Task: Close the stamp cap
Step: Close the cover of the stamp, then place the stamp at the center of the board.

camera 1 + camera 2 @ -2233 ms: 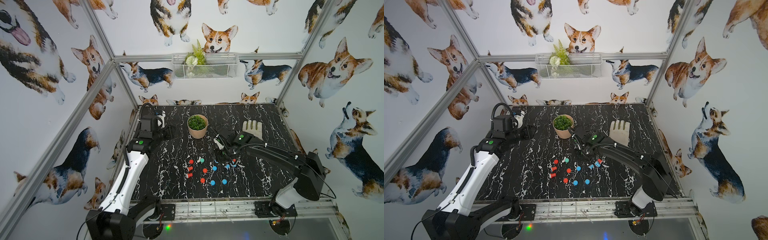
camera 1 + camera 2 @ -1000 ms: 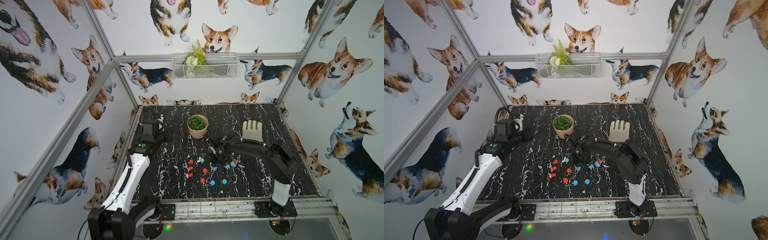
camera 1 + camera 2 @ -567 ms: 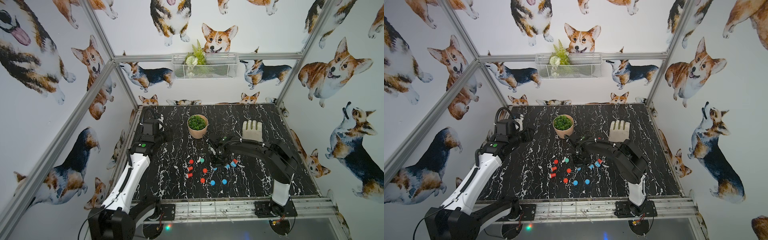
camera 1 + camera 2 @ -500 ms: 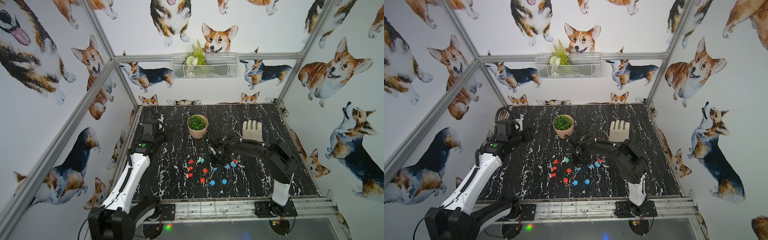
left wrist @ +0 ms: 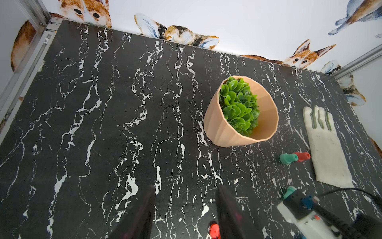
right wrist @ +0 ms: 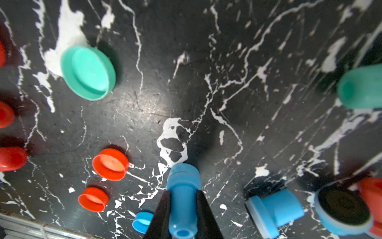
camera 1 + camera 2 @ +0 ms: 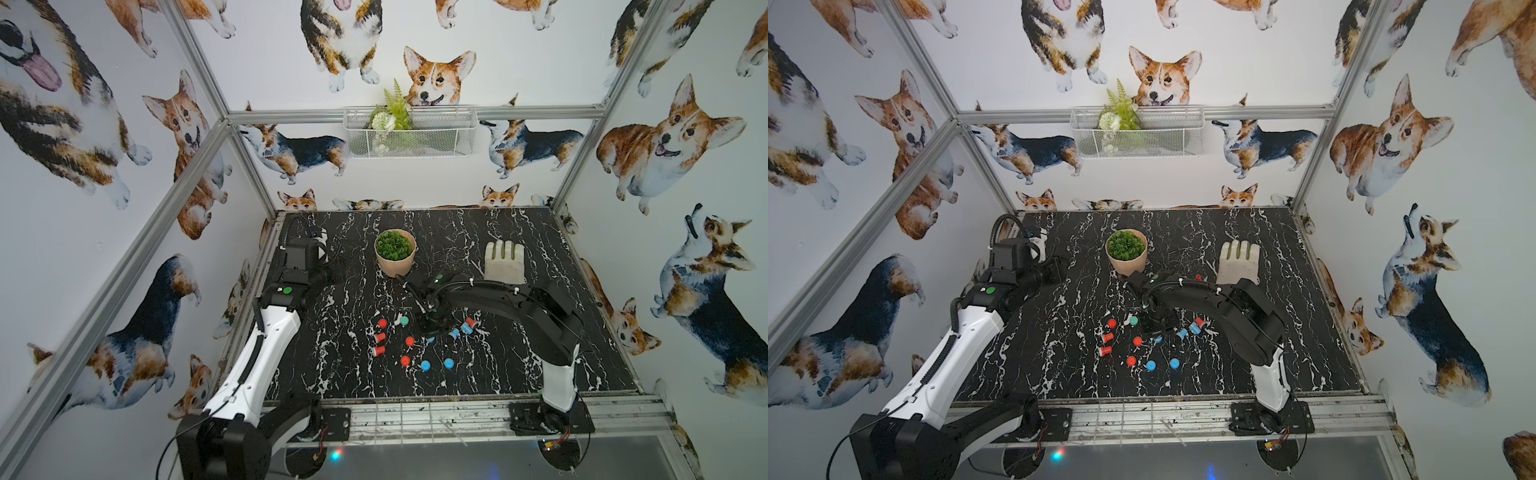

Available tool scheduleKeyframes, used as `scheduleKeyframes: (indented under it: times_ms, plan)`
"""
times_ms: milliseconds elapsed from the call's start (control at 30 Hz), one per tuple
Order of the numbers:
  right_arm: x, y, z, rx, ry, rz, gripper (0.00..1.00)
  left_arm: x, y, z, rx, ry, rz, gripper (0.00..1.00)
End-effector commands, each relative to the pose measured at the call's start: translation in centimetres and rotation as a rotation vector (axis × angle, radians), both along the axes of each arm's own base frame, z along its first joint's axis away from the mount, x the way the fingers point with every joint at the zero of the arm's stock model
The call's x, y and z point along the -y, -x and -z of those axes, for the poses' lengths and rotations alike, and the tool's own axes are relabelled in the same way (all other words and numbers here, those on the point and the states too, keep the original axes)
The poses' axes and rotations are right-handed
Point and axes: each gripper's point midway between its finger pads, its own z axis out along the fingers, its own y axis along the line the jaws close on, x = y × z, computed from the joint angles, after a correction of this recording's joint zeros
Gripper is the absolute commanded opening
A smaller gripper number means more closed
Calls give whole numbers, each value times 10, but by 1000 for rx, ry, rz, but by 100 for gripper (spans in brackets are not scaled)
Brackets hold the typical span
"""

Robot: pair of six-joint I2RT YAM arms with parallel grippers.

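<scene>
1. Compared with two seconds ago, the left arm [image 7: 272,332] sits slightly further in from the desk's left edge, and it is motionless through the last second. It takes no part in the grasp.
2. The left pincer [image 5: 185,189] hovers over the desk [image 5: 93,124] toward the far left corner. It is partly open with nothing between its fingers, and it is aimed at the plant pot [image 5: 223,128].
3. Two seconds ago the right arm [image 7: 519,303] reaches out low beside the pot. Now its elbow is raised and its wrist bends down into the scatter of stamps and caps at mid-desk, a pose shifted slightly left over the last second. The pick-up looks done, with capping still to come.
4. The right pincer [image 6: 183,193] is clamped on the handle of a blue stamp [image 6: 183,175], whose wide end faces the desk at its middle. Whether that end touches the desk is unclear.
5. A loose blue cap [image 6: 142,222] lies just beside the pincer. The stamp likely needs lining up over it and pressing down.
</scene>
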Motion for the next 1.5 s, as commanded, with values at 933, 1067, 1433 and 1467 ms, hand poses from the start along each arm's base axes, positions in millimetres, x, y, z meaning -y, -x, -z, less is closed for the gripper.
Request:
scheduleKeyframes:
  times_ms: [933, 1067, 1433, 1467]
  plan:
    - [23, -59, -68, 59, -55, 47, 0, 0, -4, -3, 15, 1, 1, 51]
    - [34, -95, -74, 92, -56, 85, 0, 0, -4, -2, 12, 1, 1, 51]
    - [37, -166, -58, 106, 19, 68, 0, 1, -6, 0, 7, 0, 1, 51]
    - [36, -168, -56, 104, 23, 63, 0, 0, -6, -1, 8, -1, 1, 51]
